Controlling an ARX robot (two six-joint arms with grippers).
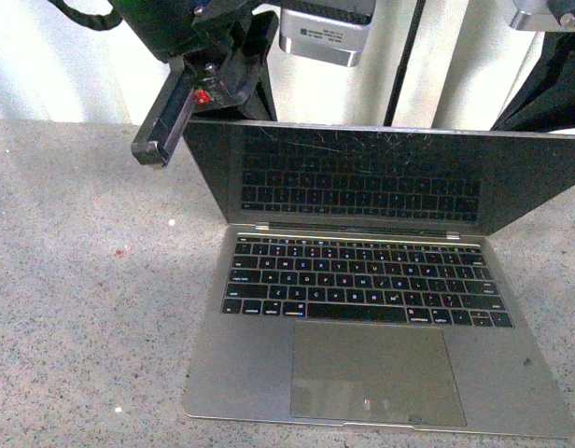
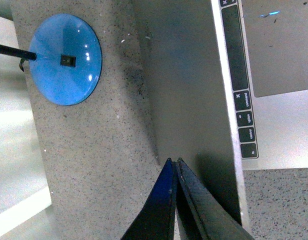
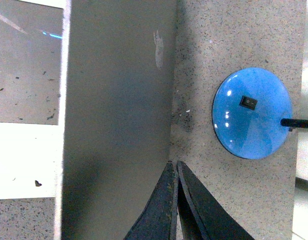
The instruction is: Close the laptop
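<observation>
Speckled grey stone countertop (image 1: 82, 280) is stretching out under the whole scene, and the laptop (image 1: 371, 280) is sitting open on it, keyboard facing you and its scratched black screen leaning back. Both arms are hanging behind the screen. The left gripper (image 2: 174, 162) is pointing down with its two fingers pressed together and holding nothing. The right gripper (image 3: 175, 164) is showing the same narrow, empty pinch. From each tool, the grey back of the lid (image 2: 189, 90) is lying just ahead of the fingertips, with the keyboard on its far side. You cannot tell from these views whether either tip is touching the metal. The lid's long top edge is running crosswise to the fingers, from one gripper toward the other. In the front view both grippers are appearing, one near each upper corner of the lid. The coming move is likely asking you to push the lid away from the tools, down over the keys. A blue disc (image 2: 64, 60) with a small black switch is resting on the counter, behind the lid and apart from it.
</observation>
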